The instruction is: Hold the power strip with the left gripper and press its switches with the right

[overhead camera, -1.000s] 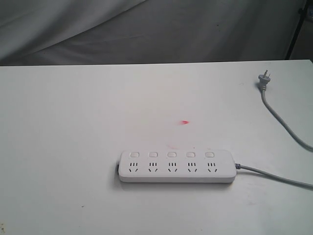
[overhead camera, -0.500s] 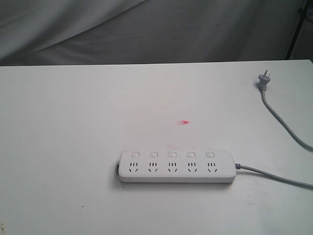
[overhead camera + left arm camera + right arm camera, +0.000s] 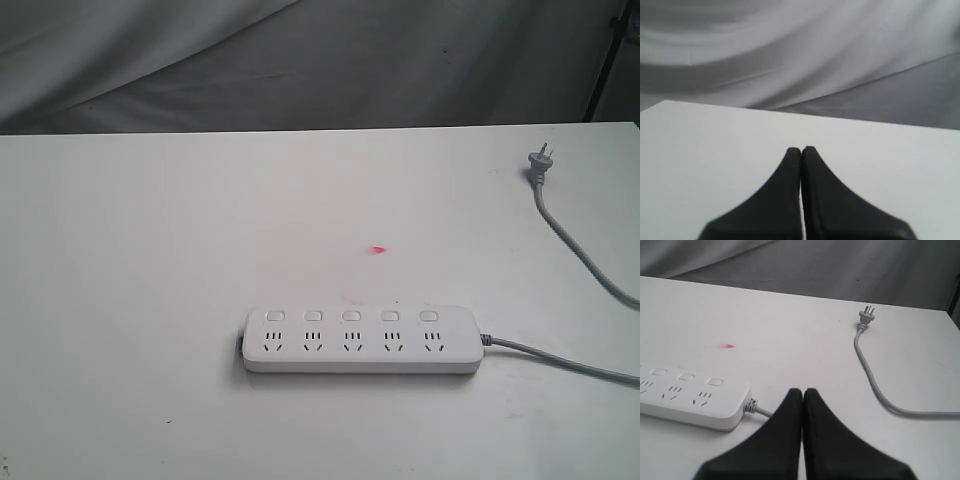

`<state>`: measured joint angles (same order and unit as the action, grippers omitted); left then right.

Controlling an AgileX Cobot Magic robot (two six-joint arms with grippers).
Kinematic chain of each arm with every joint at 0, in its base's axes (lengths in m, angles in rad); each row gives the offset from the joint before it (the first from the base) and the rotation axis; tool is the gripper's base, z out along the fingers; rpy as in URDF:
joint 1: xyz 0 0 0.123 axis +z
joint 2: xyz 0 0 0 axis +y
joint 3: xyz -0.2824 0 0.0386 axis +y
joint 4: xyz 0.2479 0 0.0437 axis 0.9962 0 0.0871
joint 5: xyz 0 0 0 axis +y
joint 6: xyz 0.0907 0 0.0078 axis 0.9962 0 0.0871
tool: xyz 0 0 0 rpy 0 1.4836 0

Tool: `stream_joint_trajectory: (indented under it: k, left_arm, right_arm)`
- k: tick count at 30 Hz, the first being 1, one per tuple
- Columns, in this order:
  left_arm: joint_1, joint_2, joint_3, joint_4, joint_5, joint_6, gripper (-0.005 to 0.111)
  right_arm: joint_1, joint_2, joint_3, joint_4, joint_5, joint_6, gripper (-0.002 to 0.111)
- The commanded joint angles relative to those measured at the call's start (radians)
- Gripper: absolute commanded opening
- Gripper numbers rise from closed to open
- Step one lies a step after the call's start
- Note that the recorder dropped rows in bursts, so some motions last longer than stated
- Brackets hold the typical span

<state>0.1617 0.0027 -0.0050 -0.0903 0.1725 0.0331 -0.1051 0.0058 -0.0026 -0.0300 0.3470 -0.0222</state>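
Power strip (image 3: 360, 342) lies on table (image 3: 150, 300); plug (image 3: 539, 161) well apart.

The power strip (image 3: 360, 340) lies flat on the tabletop (image 3: 150, 300), toward the front, a bit right of the middle. Its switches (image 3: 351, 315) run in a row along its back edge. The cord (image 3: 560, 360) leaves its right end. The plug (image 3: 538, 160) lies far back, at the right.

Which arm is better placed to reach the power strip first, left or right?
Right, probably. Its wrist view shows the power strip, cord end nearest, lying to the left of the shut right tool. The left wrist view shows only table past the shut left tool, so that arm seems farther off.
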Motion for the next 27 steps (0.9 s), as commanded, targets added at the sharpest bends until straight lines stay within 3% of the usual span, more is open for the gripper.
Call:
stream_joint_trajectory:
  k: [1, 27]
  left_arm:
    - [0.002, -0.003, 0.005, 0.003, 0.063, 0.065, 0.000]
    - [0.002, -0.003, 0.005, 0.003, 0.098, 0.080, 0.000]
  right_arm:
    - [0.003, -0.006, 0.003, -0.009, -0.001, 0.001, 0.000]
    - [0.003, -0.006, 0.003, -0.009, -0.001, 0.001, 0.000]
